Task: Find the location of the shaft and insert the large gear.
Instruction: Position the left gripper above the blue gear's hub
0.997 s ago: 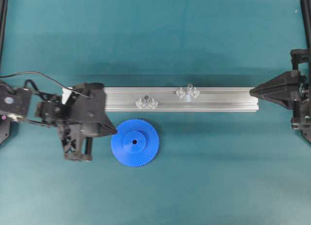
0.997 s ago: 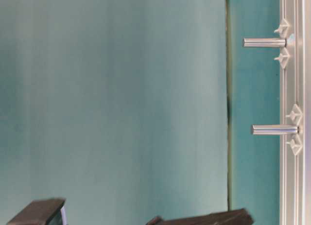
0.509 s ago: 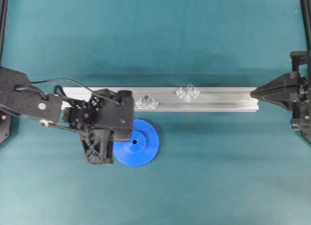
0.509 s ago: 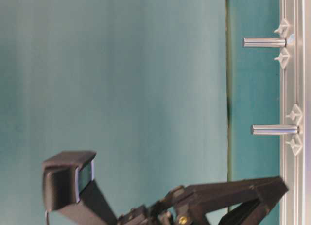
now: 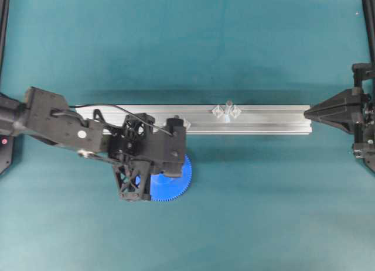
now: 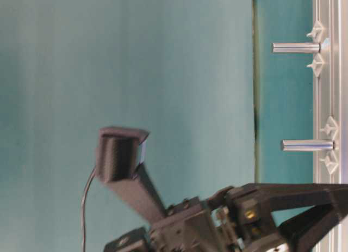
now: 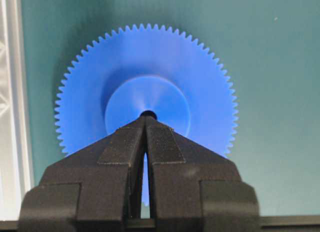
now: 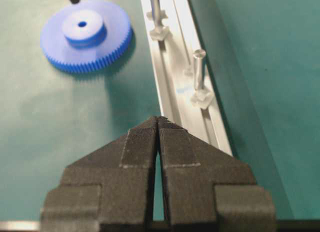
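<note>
arm movement marks the change: a second ago the left gripper (image 7: 145, 123) sat at the left end of the aluminium rail (image 5: 263, 120), clear of the large gear (image 5: 176, 180); now its arm reaches further right and its black body covers most of the gear in the overhead view, leaving only the gear's right and lower toothed edge showing. it also hides the stubbier peg that showed before on the rail's left half. the wrist view shows the left jaws pressed together with nothing between them, tips poised over the gear's centre hole; whether they touch the hub cannot be told. the gear lies flat on the teal mat (image 5: 246, 212), just beside the rail's near edge, in the same place as before.

further right, the shaft (image 5: 228, 105) stands upright on the rail between its two clear diamond mounts (image 5: 235, 112), uncovered and well apart from the gear. in the table-level view both pegs project from the rail, with the left arm's dark links crowding the frame's lower part.

at the far right the right gripper (image 5: 306, 111) hangs just off the rail's right end, unmoved, jaws shut and empty, pointing along the rail.

open mat lies above the rail and across the whole lower right; black frame posts run along both side edges.
</note>
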